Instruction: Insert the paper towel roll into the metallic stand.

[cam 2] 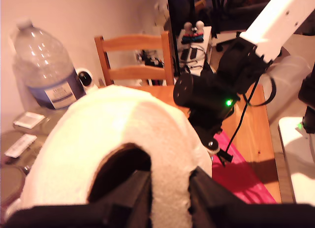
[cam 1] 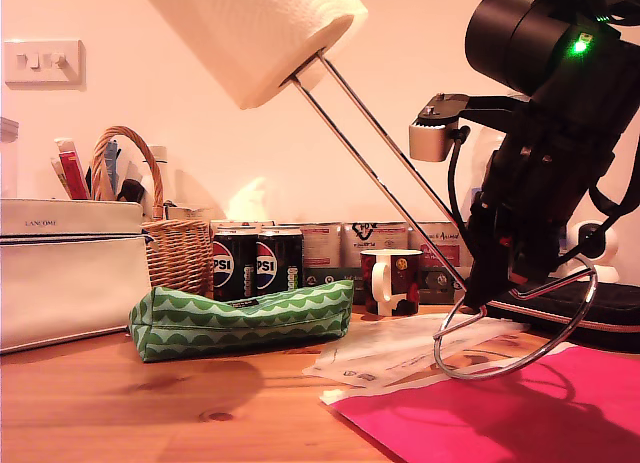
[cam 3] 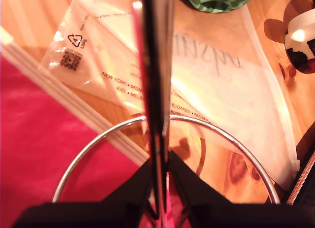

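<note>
One paper towel roll [cam 1: 258, 28] up high at the top of the exterior view, tilted, and one metallic stand [cam 1: 520, 335], tipped over at a slant so its two chrome rods run up into the roll's core while the ring base hangs just above the table [cam 1: 120, 403] toward the exterior view's right. My first gripper [cam 2: 165, 198] has its jaws clamped on the roll's wall, one finger inside the hollow core and one outside. My second gripper [cam 3: 158, 188] is pinched tight on the stand's upright rods just above the ring. On the table: one green patterned pouch [cam 1: 240, 318], two Pepsi cans [cam 1: 256, 265] side by side behind it, one mug [cam 1: 392, 281], one wicker basket [cam 1: 170, 238], one white case [cam 1: 70, 273] at the exterior view's left. One clear plastic bag [cam 3: 216, 80] and one pink sheet [cam 1: 500, 408] lie under the ring. Open wood runs along the front edge at the exterior view's left; the ring's rim sits close over the bag.
</note>
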Controlling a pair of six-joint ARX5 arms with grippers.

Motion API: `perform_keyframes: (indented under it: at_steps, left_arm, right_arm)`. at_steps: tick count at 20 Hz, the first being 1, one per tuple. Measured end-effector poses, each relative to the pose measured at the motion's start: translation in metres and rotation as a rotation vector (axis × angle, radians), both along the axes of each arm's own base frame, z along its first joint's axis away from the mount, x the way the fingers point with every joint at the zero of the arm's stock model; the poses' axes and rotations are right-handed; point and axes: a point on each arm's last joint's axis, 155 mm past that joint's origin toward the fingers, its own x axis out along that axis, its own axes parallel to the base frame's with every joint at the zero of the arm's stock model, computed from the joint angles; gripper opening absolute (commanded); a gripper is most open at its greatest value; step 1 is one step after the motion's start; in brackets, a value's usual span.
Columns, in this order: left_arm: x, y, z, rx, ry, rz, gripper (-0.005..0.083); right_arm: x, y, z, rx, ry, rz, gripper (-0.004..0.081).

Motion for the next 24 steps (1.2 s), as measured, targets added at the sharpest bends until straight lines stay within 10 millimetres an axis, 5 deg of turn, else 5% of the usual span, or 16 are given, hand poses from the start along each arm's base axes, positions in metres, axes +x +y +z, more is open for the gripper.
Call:
perform_keyframes:
  at_steps: [24]
  left_arm:
    - [0.007,-0.011,-0.024,0.072,0.044,-0.004,-0.0021]
  right_arm:
    - [0.003,-0.003,-0.001,0.031,0.012,-0.084,-0.0013]
